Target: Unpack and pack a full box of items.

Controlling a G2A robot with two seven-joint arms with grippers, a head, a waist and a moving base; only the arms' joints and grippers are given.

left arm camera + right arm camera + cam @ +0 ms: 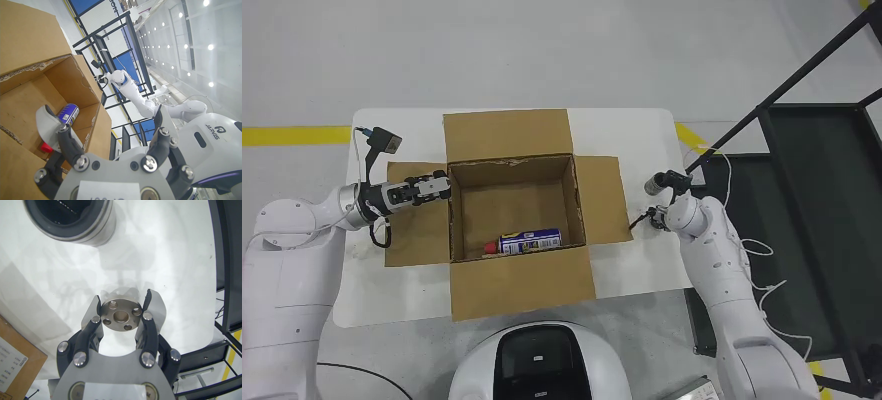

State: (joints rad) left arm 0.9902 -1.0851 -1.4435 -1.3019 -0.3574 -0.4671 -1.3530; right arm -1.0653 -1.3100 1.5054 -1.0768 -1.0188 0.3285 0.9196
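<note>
Metal flange [120, 316] is clamped in the right gripper [122, 301] at the desk's [642, 130] right edge (left gripper [103, 110] spread wide, empty).

- The top view is bright and evenly lit from overhead; the white desk [642, 135] and the pale floor [542, 50] come out in almost the same tone.
- The inside of the box [507, 205] is duller than its flaps, with soft shade along the walls.
- In the left wrist view, rows of ceiling lamps [210, 47] glare as white spots and wash out the ceiling around them.
- The spray can [69, 113] carries a pale highlight.
- In the right wrist view the desk is nearly blown white; the metal flange [121, 314] has a dull sheen and the metal cylinder [75, 220] shows bright bands.
- Both wrist views bow straight lines near the edges, as on the rack [229, 275].
</note>
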